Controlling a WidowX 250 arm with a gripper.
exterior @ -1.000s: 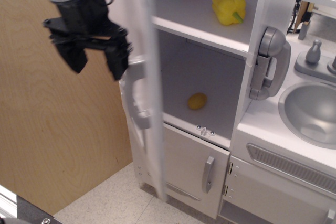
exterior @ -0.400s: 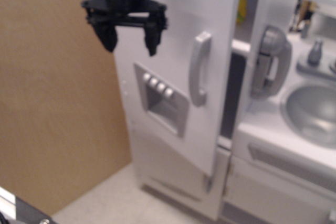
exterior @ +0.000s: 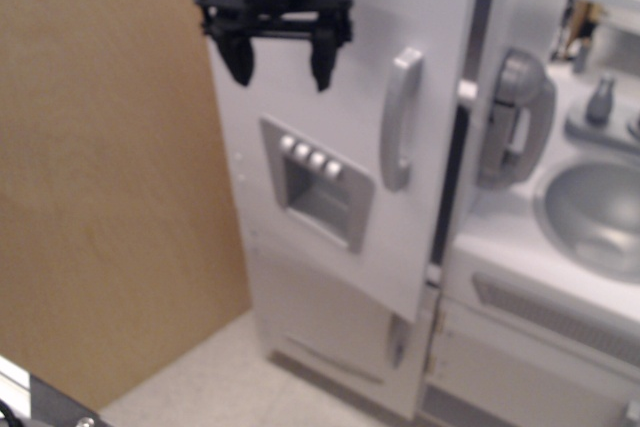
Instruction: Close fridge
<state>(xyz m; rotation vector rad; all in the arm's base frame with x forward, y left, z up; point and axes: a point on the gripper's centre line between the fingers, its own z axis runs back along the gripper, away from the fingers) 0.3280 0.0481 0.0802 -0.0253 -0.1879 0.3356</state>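
Note:
The fridge (exterior: 330,277) is a tall white toy cabinet. Its large door stands almost shut, with only a thin dark gap along its right edge. The door carries a grey vertical handle (exterior: 399,117) and a grey dispenser recess (exterior: 320,192) with a row of buttons. My black gripper (exterior: 280,65) is open and empty. It sits in front of the upper left part of the door, left of the handle and above the dispenser. The shelves and the food inside are hidden behind the door.
A brown wooden panel (exterior: 110,167) stands to the left of the fridge. A grey toy phone (exterior: 515,117) hangs on the right post. A grey sink (exterior: 595,212) with a faucet (exterior: 600,102) is at the right. The smaller lower door handle (exterior: 396,342) shows below.
The door has swung from wide open to nearly shut, hiding the shelves, peppers and small yellow item. My gripper has moved right along with the door and stayed open.

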